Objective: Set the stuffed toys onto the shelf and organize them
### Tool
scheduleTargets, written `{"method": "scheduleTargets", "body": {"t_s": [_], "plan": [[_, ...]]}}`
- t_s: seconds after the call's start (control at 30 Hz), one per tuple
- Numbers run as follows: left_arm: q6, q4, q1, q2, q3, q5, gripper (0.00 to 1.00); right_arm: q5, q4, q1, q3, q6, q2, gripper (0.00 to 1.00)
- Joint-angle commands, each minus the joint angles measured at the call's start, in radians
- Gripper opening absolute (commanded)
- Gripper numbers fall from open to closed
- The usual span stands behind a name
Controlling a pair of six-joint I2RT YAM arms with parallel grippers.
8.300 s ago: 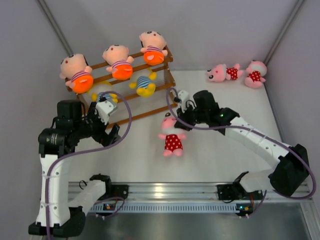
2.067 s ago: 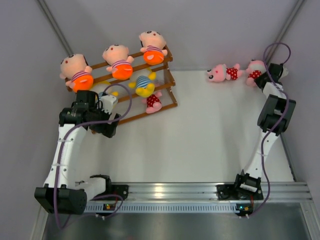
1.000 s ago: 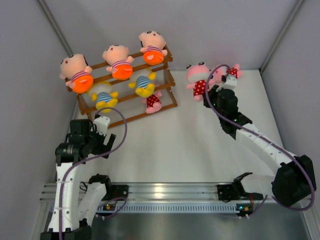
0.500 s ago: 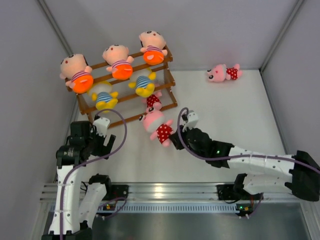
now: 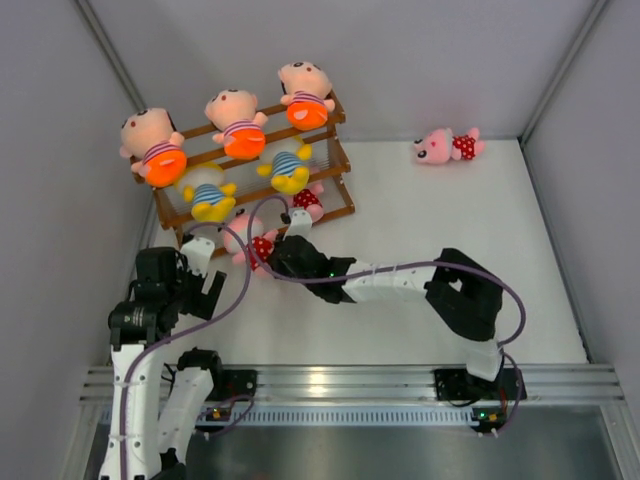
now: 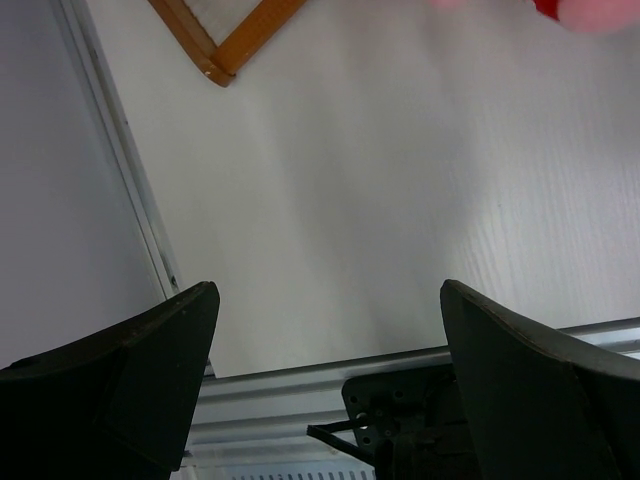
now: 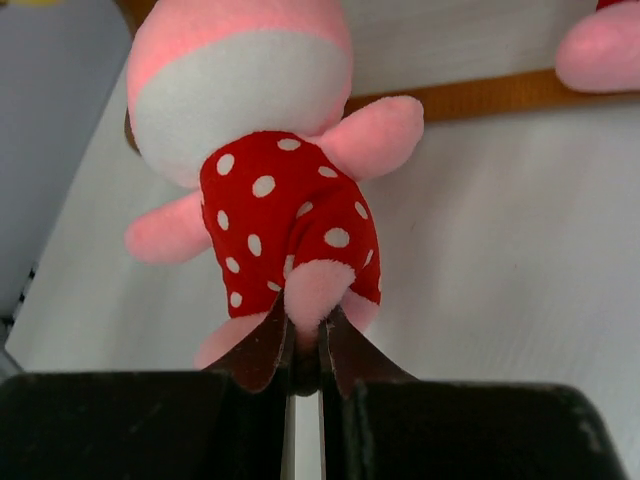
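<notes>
White tabletop (image 7: pixel 520 250) backs a pink doll (image 7: pixel 280 210) in red white-dotted dress, leg clamped in right pincer (image 7: pixel 305 338).

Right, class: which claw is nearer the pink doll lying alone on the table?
Right. The right claw, gripping another doll, is left of the lone pink doll; the left claw is further left.

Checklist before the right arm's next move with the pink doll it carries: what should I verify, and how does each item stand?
1. Right gripper shut on held doll, by its leg: ok.
2. Held doll at lowest tier of shelf, left of shelved pink doll: ok.
3. Held doll resting on that tier: cannot tell.
4. Left gripper open, away from shelf: ok.
5. All dolls shelved: not ok; loose doll lies far right.
</notes>
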Motion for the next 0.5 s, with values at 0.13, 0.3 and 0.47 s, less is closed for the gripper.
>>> {"method": "scheduleTargets", "body": {"t_s": [0.13, 0.3, 0.47], "plan": [[0.021, 0.031, -0.013, 0.002, 0.048, -0.063, 0.98, 0.029, 0.13, -0.121, 0.231, 0.113, 0.224, 0.0], [0.021, 0.029, -0.017, 0.011, 0.045, -0.043, 0.98, -0.002, 0.189, -0.157, 0.324, 0.15, 0.326, 0.0], [0.022, 0.029, -0.02, 0.022, 0.034, -0.048, 0.98, 0.017, 0.21, -0.173, 0.361, 0.159, 0.378, 0.0]]}}
